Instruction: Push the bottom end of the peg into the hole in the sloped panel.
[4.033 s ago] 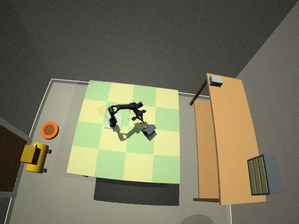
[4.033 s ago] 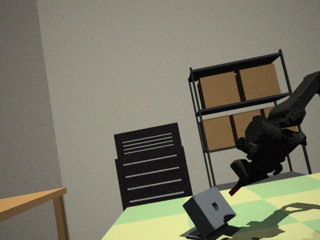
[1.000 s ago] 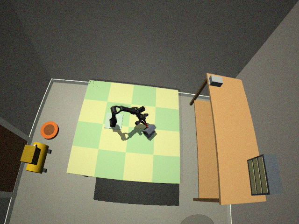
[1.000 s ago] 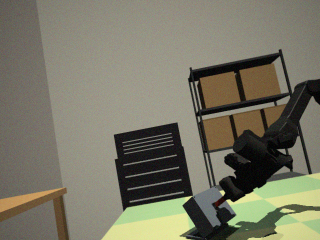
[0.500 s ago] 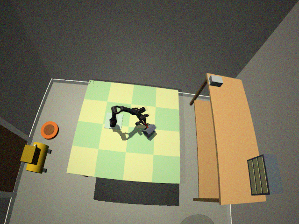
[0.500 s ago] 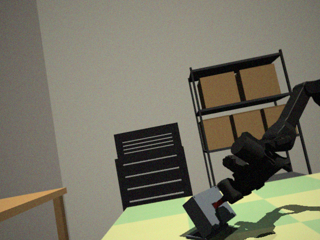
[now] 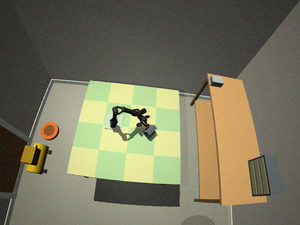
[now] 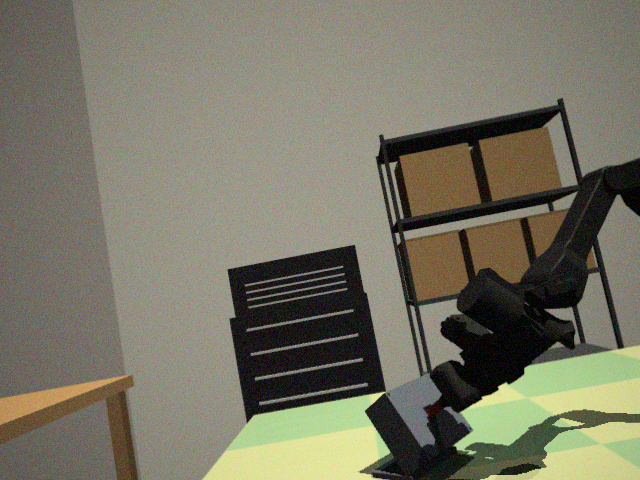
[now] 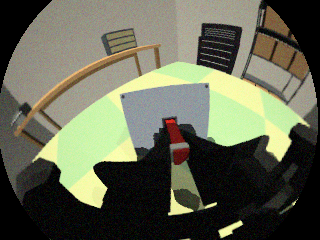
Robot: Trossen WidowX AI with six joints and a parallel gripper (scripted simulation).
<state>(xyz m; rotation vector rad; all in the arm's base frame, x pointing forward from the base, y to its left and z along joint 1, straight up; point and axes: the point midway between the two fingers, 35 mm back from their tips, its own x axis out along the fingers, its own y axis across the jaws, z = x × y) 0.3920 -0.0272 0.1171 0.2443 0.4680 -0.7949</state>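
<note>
A red peg (image 7: 147, 126) (image 8: 433, 409) (image 9: 179, 154) with a light grey band is held between the fingers of my gripper (image 7: 146, 125) (image 8: 440, 406) (image 9: 173, 133). The gripper is shut on it, close in front of the sloped grey panel (image 7: 150, 130) (image 8: 412, 396) (image 9: 142, 110). In the wrist view the peg's far end is at the dark-rimmed square hole (image 9: 164, 120), with red showing inside the rim. The peg points toward the panel face. How deep the end sits is hidden, and the dark fingers cover the panel's lower part.
The panel block stands on the green and yellow checked table top (image 7: 139, 164) (image 8: 310, 431) (image 9: 90, 137). The arm's base is on a pale plate (image 7: 108, 123). An orange bench (image 7: 232, 135), a black drawer cabinet (image 8: 305, 330) and a shelf rack (image 8: 465, 217) stand beyond the table.
</note>
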